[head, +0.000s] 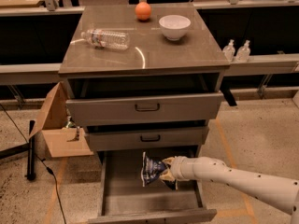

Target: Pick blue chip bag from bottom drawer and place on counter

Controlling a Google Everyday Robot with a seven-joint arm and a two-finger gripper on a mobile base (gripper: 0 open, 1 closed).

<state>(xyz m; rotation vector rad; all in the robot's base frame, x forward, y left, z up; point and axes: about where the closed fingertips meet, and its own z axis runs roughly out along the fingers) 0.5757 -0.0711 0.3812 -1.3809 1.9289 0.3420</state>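
Observation:
The blue chip bag [151,170] is crinkled, dark blue with white print. It is held sideways, lifted above the grey floor of the open bottom drawer [140,195]. My gripper [164,169] is at the end of the white arm that reaches in from the lower right. It is shut on the right side of the bag. The counter [154,50] is the glossy grey top of the cabinet, well above the gripper.
On the counter lie a clear water bottle [105,38], an orange [143,10] and a white bowl [174,26]. The two upper drawers [145,107] stand partly open above the gripper. A cardboard box [60,130] sits left of the cabinet. Two small bottles [236,50] stand on the right ledge.

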